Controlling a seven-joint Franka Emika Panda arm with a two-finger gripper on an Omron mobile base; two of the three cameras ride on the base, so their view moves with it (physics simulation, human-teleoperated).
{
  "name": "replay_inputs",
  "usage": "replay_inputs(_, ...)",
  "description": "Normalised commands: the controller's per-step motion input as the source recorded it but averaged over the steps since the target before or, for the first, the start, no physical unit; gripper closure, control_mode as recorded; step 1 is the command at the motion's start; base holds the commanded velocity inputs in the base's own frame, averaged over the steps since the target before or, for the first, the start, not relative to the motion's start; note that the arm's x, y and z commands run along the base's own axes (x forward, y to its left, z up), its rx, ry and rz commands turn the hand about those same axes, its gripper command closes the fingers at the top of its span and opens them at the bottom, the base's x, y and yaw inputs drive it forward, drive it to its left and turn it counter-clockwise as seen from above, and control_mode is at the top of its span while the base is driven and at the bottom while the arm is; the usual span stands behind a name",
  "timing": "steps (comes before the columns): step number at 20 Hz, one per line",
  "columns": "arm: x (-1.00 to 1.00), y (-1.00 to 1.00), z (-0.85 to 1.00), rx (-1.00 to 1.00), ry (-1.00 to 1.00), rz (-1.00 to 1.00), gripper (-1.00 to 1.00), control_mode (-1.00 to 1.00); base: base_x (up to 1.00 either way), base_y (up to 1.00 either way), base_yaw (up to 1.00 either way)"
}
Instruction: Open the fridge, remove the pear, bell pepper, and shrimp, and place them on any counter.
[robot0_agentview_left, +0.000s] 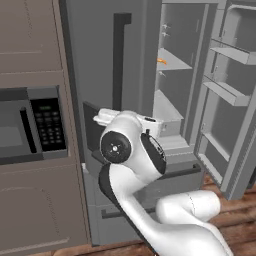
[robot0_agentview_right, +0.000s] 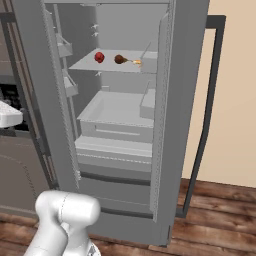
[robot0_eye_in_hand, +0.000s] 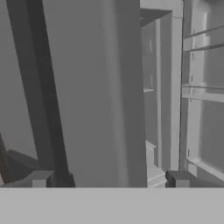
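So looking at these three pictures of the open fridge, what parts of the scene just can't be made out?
- Left base view: the tiny orange curved shrimp barely peeks past the partly open steel door; the rest of that shelf is hidden behind it.
- Right base view: the small brownish-olive pear and glossy red bell pepper are too small for detail.
- Left base view: the tall grey steel fridge has its lower drawers blocked by the white arm.
- Hand view: the pincer shows only its tips, cut off at the bottom.
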Motion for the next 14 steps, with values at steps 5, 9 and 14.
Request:
replay_inputs(5, -1.0, -0.45, 0.13, 0.0, 0.06, -0.05, -1.0, -1.0, 0.0, 0.0, 0.0)
replay_inputs(9, -0.27, -0.68, 0.07, 0.17, 0.15, 0.06, -1.0, -1.0, 0.0, 0.0, 0.0)
replay_inputs(14, 0.12, -0.89, 0.0, 0.39, 0.18, 0.07, -1.0, -1.0, 0.0, 0.0, 0.0)
